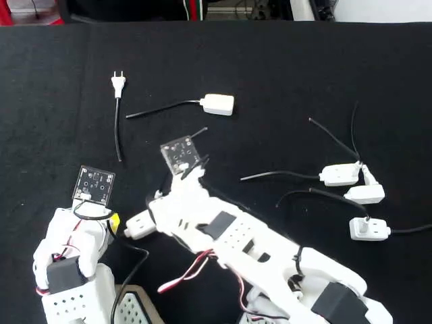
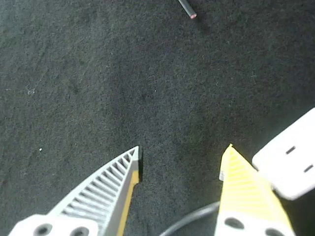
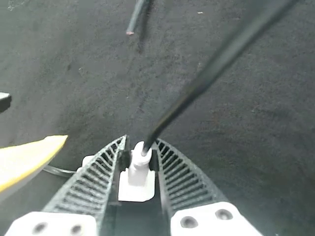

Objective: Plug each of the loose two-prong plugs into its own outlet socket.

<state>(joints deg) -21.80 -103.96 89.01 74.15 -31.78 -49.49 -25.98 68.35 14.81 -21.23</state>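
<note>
Lower left: left hand, fingers apart, empty, over bare bench. Upper left: loose plug lies w/ its cord, untouched. Centre: right hand clamped on a white plug, cord sticking up. Upper mid: free socket. Right: cluster of sockets, prob. already mated. Step, I'd say: carrying the white plug. Next: let go of it here, beside the left hand. Socket's loose, so left hand prob. needs to steady it.
</note>
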